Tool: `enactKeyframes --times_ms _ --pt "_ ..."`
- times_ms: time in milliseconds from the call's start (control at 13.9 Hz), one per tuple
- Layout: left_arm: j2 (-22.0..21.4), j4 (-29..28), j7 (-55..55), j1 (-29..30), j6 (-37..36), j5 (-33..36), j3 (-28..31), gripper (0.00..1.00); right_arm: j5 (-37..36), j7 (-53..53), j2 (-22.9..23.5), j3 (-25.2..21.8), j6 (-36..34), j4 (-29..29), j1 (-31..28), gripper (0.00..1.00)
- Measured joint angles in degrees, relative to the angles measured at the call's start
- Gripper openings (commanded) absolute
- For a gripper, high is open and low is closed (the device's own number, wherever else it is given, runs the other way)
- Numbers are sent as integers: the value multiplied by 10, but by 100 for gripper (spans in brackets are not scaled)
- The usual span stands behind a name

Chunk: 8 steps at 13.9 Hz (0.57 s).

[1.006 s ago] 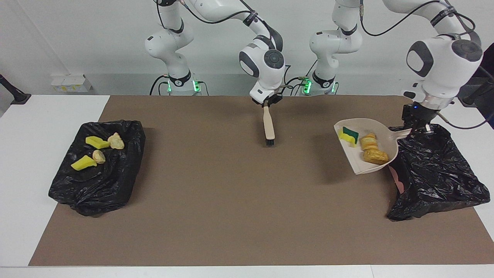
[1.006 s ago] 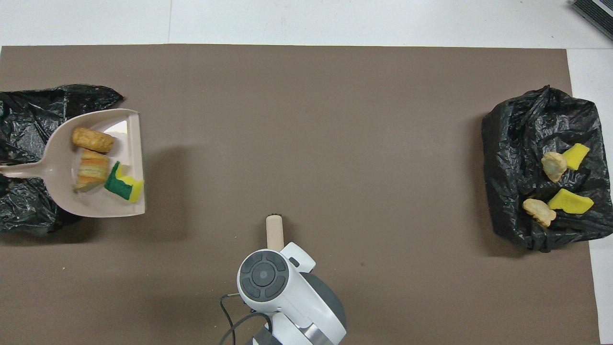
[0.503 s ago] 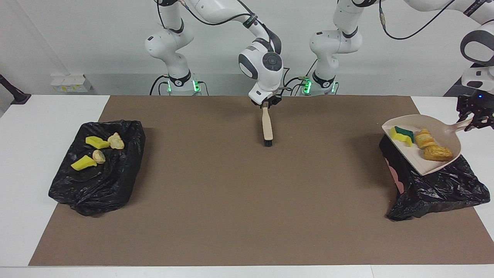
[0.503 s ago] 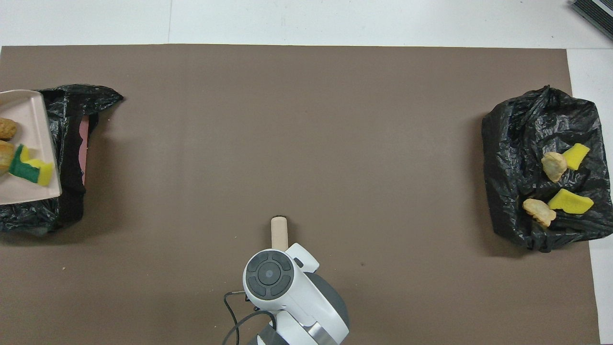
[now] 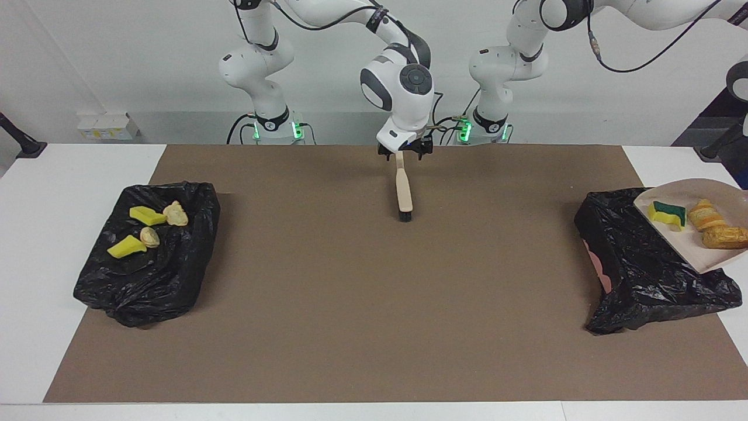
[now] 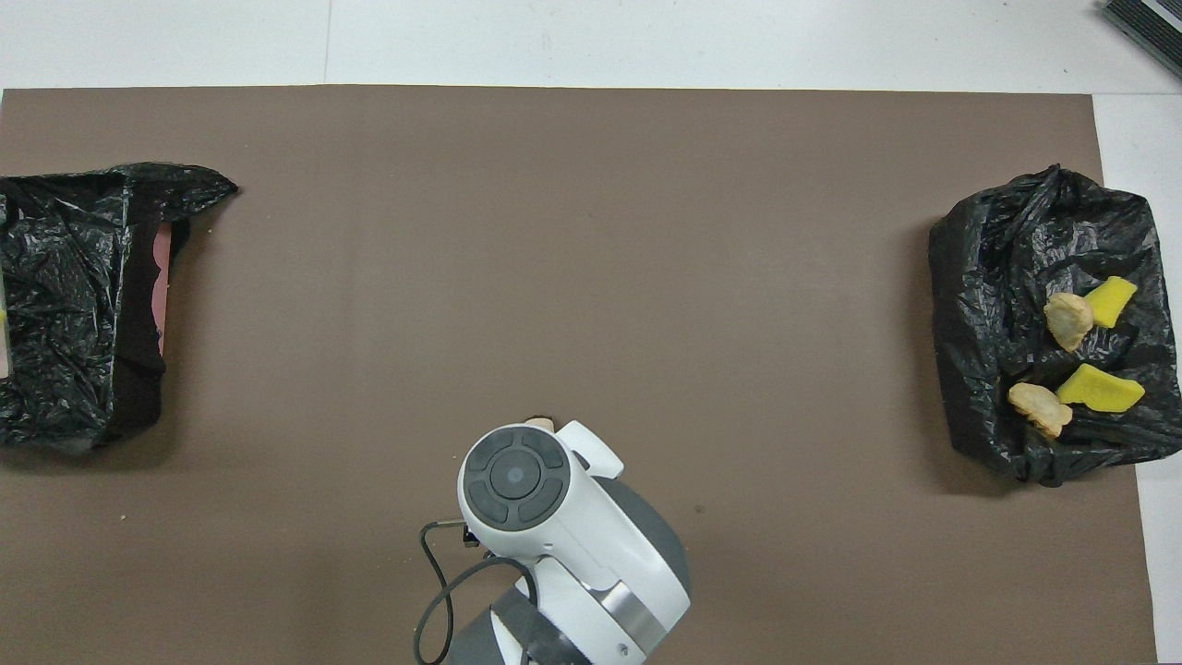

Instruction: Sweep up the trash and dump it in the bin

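Trash is split: a green-and-yellow sponge (image 5: pixel 669 213) and two golden-brown lumps (image 5: pixel 724 237) ride in the raised dustpan (image 5: pixel 689 248) over the black bag (image 5: pixel 637 263) at the left arm's end. Yellow wedges (image 6: pixel 1099 388) and pale lumps (image 6: pixel 1067 319) lie on the other bag (image 6: pixel 997 277). Bare mat (image 5: pixel 374 304) spreads between the bags. The right gripper (image 5: pixel 403 153) has its jaws apart astride the brush (image 5: pixel 404 193) handle. The left gripper, off-frame, is closed. The facing view shows the dustpan; the overhead view shows just a sliver of it.

You've got two cams, both set well back. Facing cam sits high across the table (image 5: pixel 35 245), looking back at the arm bases, whole brown mat (image 5: pixel 374 327) in shot. Overhead cam hangs above the robots' end, aimed fwd and steeply down. They're half a turn apart, so sides flip. Both share the mat and both black bags (image 5: pixel 149 251) (image 6: pixel 1048 323).
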Motion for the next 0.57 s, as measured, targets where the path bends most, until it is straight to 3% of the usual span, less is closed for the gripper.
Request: enactKeyframes --times_ms 287,575 --pt "20 -15 -15 -8 20 107 -4 0 -8 -74 -36 -2 -63 31 -75 100" --pt "19 -24 -105 -48 -25 199 -6 0 -36 -159 -57 -4 -112 60 -156 100"
